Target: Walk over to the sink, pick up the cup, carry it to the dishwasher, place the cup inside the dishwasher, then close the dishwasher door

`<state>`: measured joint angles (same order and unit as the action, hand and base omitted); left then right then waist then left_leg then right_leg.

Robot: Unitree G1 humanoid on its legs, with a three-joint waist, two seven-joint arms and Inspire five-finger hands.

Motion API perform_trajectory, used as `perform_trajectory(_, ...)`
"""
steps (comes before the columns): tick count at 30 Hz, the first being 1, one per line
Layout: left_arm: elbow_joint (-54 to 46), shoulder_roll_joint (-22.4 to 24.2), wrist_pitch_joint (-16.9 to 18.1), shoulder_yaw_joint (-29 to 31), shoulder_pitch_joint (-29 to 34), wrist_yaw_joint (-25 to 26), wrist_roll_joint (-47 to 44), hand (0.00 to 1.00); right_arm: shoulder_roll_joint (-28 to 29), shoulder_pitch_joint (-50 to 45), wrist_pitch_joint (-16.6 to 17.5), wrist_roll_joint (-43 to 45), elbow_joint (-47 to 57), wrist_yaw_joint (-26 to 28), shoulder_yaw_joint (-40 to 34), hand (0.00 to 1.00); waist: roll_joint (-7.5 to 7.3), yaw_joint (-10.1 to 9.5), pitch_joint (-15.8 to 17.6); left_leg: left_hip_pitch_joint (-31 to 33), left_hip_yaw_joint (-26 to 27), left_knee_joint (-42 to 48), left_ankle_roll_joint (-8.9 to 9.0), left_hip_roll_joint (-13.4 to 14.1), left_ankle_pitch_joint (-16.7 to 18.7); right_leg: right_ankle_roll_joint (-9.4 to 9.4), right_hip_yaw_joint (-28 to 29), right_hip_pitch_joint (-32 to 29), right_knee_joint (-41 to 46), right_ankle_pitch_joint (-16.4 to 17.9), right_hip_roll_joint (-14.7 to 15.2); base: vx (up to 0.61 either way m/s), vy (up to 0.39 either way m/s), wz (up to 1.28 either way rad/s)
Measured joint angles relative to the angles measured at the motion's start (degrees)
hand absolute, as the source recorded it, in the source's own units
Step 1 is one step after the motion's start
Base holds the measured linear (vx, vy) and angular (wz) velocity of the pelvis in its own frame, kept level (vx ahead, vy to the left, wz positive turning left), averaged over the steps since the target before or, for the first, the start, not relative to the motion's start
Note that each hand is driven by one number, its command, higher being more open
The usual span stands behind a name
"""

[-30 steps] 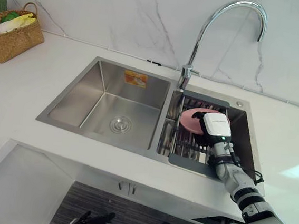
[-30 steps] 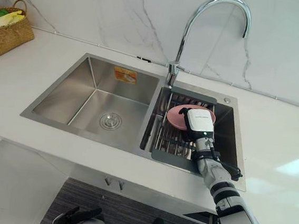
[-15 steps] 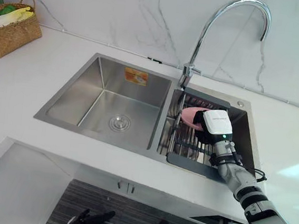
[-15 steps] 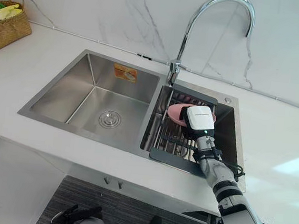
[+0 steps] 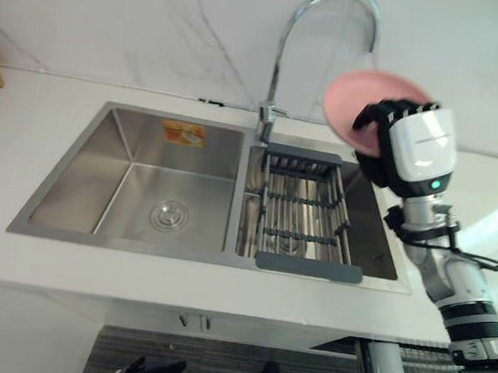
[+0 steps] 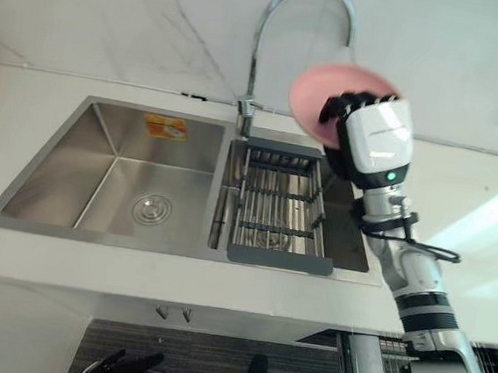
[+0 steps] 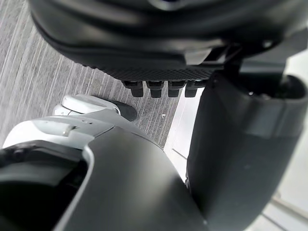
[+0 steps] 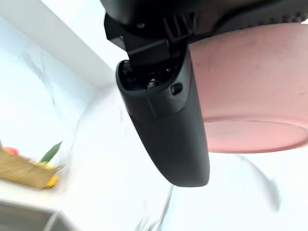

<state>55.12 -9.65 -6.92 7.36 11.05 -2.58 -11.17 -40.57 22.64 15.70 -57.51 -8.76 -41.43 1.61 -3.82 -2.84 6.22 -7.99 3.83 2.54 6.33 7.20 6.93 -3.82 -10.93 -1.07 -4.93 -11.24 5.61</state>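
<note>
Cup [image 5: 353,98], pink, rigid, judged light but smooth-walled and liable to chip, sits aloft at the upper right of the frame beside the faucet [image 5: 280,53], my right hand [image 5: 416,150] clasped round its rim and wall, while my left hand [image 5: 141,372] hangs relaxed at lower left.

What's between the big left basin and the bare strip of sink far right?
A wire rack in the right basin, shown in both eye views.

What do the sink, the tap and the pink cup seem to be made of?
Sink: brushed stainless steel, judging by its dull grey sheen. Tap: polished chromed metal, with mirror-like highlights. Pink cup: probably matte plastic or ceramic; smooth, opaque, no glare.
</note>
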Motion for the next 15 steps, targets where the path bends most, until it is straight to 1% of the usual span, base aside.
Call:
perform_trajectory(2, 1.0, 0.1, -0.2, -0.1, 0.1, 0.0, 0.0, 1.0, -0.4, -2.0, 0.0, 0.3, 2.4, -0.1, -2.6, 0.0, 0.14, 0.5, -0.8, -0.7, 1.5, 0.4, -0.01, 0.1, 0.7, -0.01, 1.3, 0.1, 0.0, -0.1, -0.3, 0.0, 0.028, -0.37)
perform_trajectory(3, 1.2, 0.0, -0.3, -0.3, 0.1, 0.1, 0.0, 1.0, -0.4, -3.8, 0.0, 1.3, 3.6, -0.3, -4.4, 0.0, 0.15, 1.08, -1.2, -0.9, 2.0, 0.9, -0.04, 0.2, 1.1, -0.05, 1.8, 0.0, 0.0, -0.1, -0.4, 0.0, 0.021, -0.28)
perform_trajectory(6, 1.6, -0.2, -0.5, -1.2, 0.3, 0.1, -0.1, 1.0, -0.4, -9.4, -0.3, 4.0, 4.3, -1.4, -9.9, 0.0, 0.34, 2.3, -1.8, -1.2, 3.4, 1.7, -0.11, 0.2, 2.0, -0.16, 3.2, 0.0, 0.0, -0.2, -0.6, -0.01, 0.021, -0.24)
perform_trajectory(7, 1.6, -0.3, -0.8, -1.3, 0.3, 0.1, -0.2, 1.0, -0.3, -12.4, -1.0, 4.9, 4.3, -1.8, -13.0, 0.0, 0.47, 2.55, -1.8, -1.3, 3.9, 2.0, -0.16, 0.2, 2.3, -0.23, 3.8, -0.1, 0.0, -0.2, -0.6, -0.01, 0.021, -0.22)
perform_trajectory(8, 1.6, -0.2, -0.9, -1.3, 0.3, 0.1, -0.2, 1.0, -0.3, -13.9, -1.6, 5.7, 4.1, -2.1, -14.3, 0.0, 0.52, 2.72, -1.8, -1.4, 4.2, 2.0, -0.18, 0.1, 2.4, -0.26, 4.1, -0.1, 0.0, -0.3, -0.6, -0.02, 0.022, -0.21)
perform_trajectory(10, 1.8, -0.5, -1.3, -2.2, 0.4, 0.2, -0.3, 1.0, 0.8, -19.7, -3.4, 9.6, 1.4, -3.1, -19.7, 0.0, 0.7, 3.69, -1.9, -1.6, 4.7, 2.4, -0.28, 0.0, 2.8, -0.35, 4.7, -0.1, 0.0, -0.3, -0.6, -0.02, 0.017, -0.14)
perform_trajectory(12, 2.1, -0.8, -1.5, -3.6, 0.4, 0.4, -1.1, 1.0, 1.8, -23.3, -3.9, 12.2, -3.1, -4.2, -23.4, 0.0, 1.11, 4.43, -2.2, -1.6, 5.2, 2.8, -0.42, -0.1, 3.2, -0.45, 5.3, -0.3, 0.0, -0.4, -0.6, -0.02, 0.016, -0.15)
perform_trajectory(13, 2.4, -0.8, -1.5, -4.3, 0.6, 0.5, -1.5, 1.0, 2.7, -25.2, -3.7, 13.9, -6.9, -5.3, -25.8, 0.0, 1.43, 4.96, -2.6, -1.3, 6.0, 2.9, -0.49, -0.2, 3.5, -0.6, 6.0, -0.8, 0.1, -0.4, -0.6, -0.02, 0.017, -0.24)
perform_trajectory(15, 3.2, -0.8, -1.6, -5.2, 0.5, 0.9, -3.3, 1.0, 4.5, -27.8, -3.7, 17.0, -10.6, -7.0, -29.1, 0.0, 1.69, 5.82, -2.8, -0.1, 7.1, 3.9, -0.63, -0.3, 4.2, -1.08, 7.3, -2.3, 0.2, -0.3, -0.5, -0.02, 0.014, -0.33)
